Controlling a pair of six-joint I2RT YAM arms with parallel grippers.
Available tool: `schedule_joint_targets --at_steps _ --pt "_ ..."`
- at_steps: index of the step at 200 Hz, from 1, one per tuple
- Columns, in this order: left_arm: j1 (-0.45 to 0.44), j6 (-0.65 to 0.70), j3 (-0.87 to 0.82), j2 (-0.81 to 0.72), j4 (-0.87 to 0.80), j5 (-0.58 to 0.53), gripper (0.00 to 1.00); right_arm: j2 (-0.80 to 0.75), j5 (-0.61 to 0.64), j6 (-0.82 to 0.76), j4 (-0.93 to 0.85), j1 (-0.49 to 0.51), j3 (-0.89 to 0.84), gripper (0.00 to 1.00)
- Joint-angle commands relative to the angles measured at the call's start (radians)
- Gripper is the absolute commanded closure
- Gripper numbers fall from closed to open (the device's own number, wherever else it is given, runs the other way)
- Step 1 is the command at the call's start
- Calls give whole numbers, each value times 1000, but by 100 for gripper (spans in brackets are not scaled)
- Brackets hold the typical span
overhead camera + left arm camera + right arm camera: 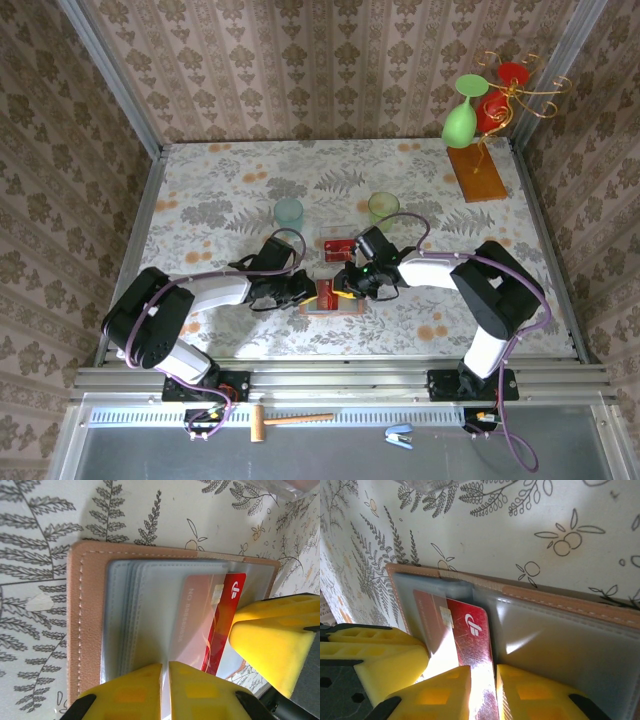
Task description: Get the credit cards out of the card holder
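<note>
Near the table's [240,190] front middle, your card holder [87,620] lies open.
Your left gripper [165,682] pinches it by a clear sleeve [150,610]; your right gripper [482,685] clamps a red credit card [470,630], half out.

Overhead; wrist close-ups, seemingly same card holder [85,630]

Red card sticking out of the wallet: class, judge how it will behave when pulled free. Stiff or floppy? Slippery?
The red card is probably stiff: its edges look straight in the right claw. Its glossy glare suggests it may slip. The clear sleeves look floppier.
</note>
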Motion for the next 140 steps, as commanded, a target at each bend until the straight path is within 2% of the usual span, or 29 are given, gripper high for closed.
schedule_joint_targets --at_steps 1,140 --pt "-8 -16 -22 -4 -10 -4 87 18 -32 25 50 -5 -24 81" --pt "-16 -26 -23 -7 -9 -14 87 49 -69 53 121 -11 -47 83"
